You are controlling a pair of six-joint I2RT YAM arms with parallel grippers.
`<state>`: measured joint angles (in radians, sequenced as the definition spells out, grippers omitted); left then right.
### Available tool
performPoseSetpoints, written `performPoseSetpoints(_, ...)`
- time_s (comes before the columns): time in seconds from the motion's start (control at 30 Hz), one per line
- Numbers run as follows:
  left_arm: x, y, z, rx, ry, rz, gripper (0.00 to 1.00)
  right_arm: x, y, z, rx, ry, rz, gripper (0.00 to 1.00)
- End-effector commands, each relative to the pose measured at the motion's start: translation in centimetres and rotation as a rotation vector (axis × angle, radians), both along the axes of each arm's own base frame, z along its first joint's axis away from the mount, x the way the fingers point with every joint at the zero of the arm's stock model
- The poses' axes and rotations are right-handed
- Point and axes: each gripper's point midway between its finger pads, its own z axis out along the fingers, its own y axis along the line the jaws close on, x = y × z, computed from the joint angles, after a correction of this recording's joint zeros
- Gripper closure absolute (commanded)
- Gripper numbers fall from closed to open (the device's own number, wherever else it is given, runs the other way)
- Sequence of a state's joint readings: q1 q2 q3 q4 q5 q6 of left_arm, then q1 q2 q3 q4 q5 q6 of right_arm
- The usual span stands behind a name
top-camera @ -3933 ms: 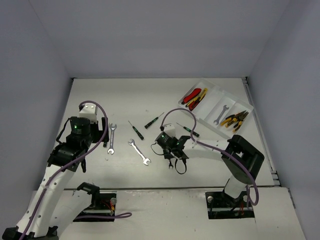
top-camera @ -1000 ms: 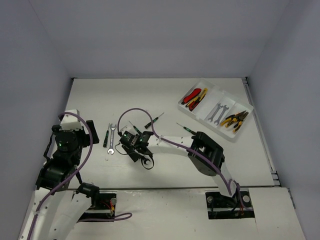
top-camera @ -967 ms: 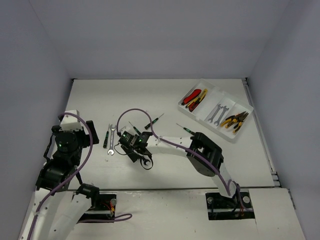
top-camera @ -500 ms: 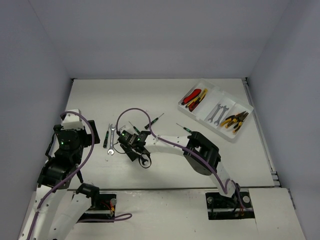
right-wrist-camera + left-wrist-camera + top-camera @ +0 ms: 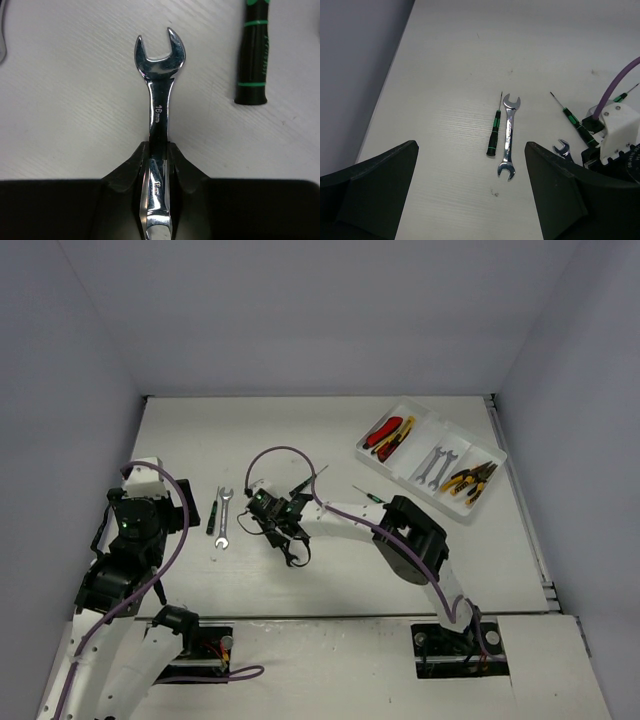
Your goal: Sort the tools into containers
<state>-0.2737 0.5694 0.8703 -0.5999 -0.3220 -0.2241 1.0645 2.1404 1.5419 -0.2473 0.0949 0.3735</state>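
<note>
My right gripper [image 5: 260,521] [image 5: 159,150] is shut on the shaft of a silver open-end wrench [image 5: 159,65], low over the table left of centre. A black-green screwdriver [image 5: 252,60] lies just beside it. Another wrench [image 5: 223,517] [image 5: 508,135] and a screwdriver [image 5: 212,512] [image 5: 493,132] lie side by side further left. My left gripper [image 5: 160,495] [image 5: 471,150] is open and empty, short of that pair. The white tray [image 5: 480,445] at the far right holds utility knives [image 5: 388,436], wrenches [image 5: 437,465] and pliers [image 5: 470,480] in separate compartments.
Two more screwdrivers [image 5: 306,483] [image 5: 368,495] lie near the table's centre, by the right arm. A purple cable [image 5: 285,452] loops above the right wrist. Grey walls close the left, back and right sides.
</note>
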Motion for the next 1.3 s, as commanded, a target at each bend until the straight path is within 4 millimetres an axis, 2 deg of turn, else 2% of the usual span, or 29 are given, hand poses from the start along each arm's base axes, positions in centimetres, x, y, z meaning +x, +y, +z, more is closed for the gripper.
performPoseSetpoints(0.0, 1.1, -0.2, 1.4, -0.021, -0.051, 0.007, 0.15, -3.1, -9.1, -4.4, -0.252, 0.106, -0.056, 1.0)
performPoseSetpoints(0.1, 1.1, -0.4, 1.3, -0.023, -0.047, -0.002, 0.15, -4.7, -12.3, -4.4, -0.287, 0.132, -0.079, 1.0)
performPoseSetpoints(0.2, 1.2, -0.5, 1.3, -0.024, -0.046, -0.005, 0.15, -6.0, -14.4, -3.6, -0.285, 0.148, -0.092, 1.0)
performPoseSetpoints(0.27, 1.3, -0.6, 1.2, -0.026, -0.042, -0.012, 0.15, -7.0, -16.3, -3.7, -0.307, 0.17, -0.107, 0.99)
performPoseSetpoints(0.33, 1.3, -0.7, 1.1, -0.026, -0.037, -0.019, 0.15, -7.3, -17.0, -3.3, -0.306, 0.178, -0.113, 0.95)
performPoseSetpoints(0.53, 1.5, -0.9, 1.0, -0.026, -0.027, -0.029, 0.15, -6.8, -17.8, -2.0, -0.323, 0.179, -0.112, 0.81)
performPoseSetpoints(0.7, 1.5, -1.0, 0.9, -0.026, -0.025, -0.032, 0.15, -5.9, -16.9, -2.2, -0.334, 0.188, -0.09, 0.78)
performPoseSetpoints(1.03, 1.6, -1.2, 0.8, -0.027, -0.019, -0.043, 0.15, -6.4, -17.0, -3.5, -0.348, 0.258, -0.033, 0.75)
performPoseSetpoints(1.13, 1.6, -1.2, 0.8, -0.028, -0.021, -0.044, 0.15, -6.6, -17.0, -4.0, -0.353, 0.282, -0.019, 0.79)
performPoseSetpoints(1.27, 1.5, -1.2, 0.8, -0.026, -0.02, -0.044, 0.15, -6.8, -16.9, -4.7, -0.363, 0.303, -0.006, 0.93)
